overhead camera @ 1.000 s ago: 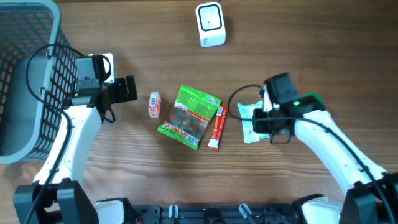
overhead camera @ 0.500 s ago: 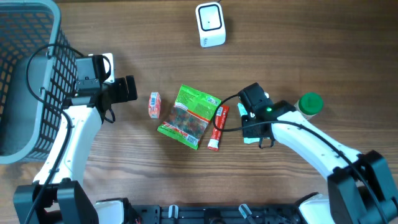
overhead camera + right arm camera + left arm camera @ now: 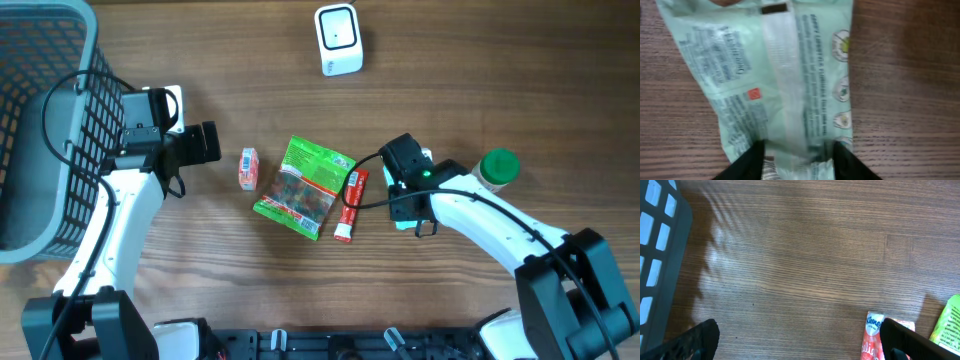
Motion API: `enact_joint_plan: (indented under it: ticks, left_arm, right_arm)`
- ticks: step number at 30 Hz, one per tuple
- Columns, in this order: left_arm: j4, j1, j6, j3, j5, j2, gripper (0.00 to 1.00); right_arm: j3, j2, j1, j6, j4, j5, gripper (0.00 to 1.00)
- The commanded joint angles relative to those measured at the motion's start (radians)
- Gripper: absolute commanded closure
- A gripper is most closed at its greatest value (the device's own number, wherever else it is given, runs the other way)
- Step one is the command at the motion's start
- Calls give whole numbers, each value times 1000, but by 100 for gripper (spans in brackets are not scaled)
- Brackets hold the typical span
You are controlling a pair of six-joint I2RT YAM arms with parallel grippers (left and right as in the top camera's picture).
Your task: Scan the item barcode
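**We are seeing the right fingers (image 3: 747, 162) over the lower part of one pale green packet (image 3: 785, 75) that is lying flat on the counter (image 3: 500, 60).**
The two black tips are standing partly apart, both over the packet's lower end and inside its side edges; we cannot tell whether they are pressing it. The left fingers (image 3: 905, 337) are standing wide apart and holding nothing, hanging over bare wood just left of the one Kleenex tissue pack (image 3: 248, 168). We are counting one green snack bag (image 3: 305, 188) and one red stick pack (image 3: 350, 205) lying between the arms. One green-capped bottle (image 3: 498, 167) is standing right of the packet. One white barcode scanner (image 3: 338, 40) is sitting at the far edge, well apart from the packet. One grey basket (image 3: 40, 130) is sitting at the left.
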Motion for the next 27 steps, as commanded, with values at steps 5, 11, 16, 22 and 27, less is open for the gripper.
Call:
enact_joint_plan:
  ticks: [5, 11, 16, 22, 27]
  left_arm:
    - [3, 5, 5, 15, -6, -14, 0]
    - [3, 5, 5, 15, -6, -14, 0]
    - [3, 5, 5, 15, -6, -14, 0]
    - [3, 5, 5, 15, -6, -14, 0]
    - [3, 5, 5, 15, -6, -14, 0]
  right_arm:
    - [-11, 42, 2, -5, 14, -52, 41]
    - [88, -10, 0, -104, -43, -52, 26]
    - [149, -78, 1, -100, -156, -153, 28]
    - [36, -71, 1, 38, -126, -225, 57]
    - [-76, -70, 1, 56, 22, -217, 66]
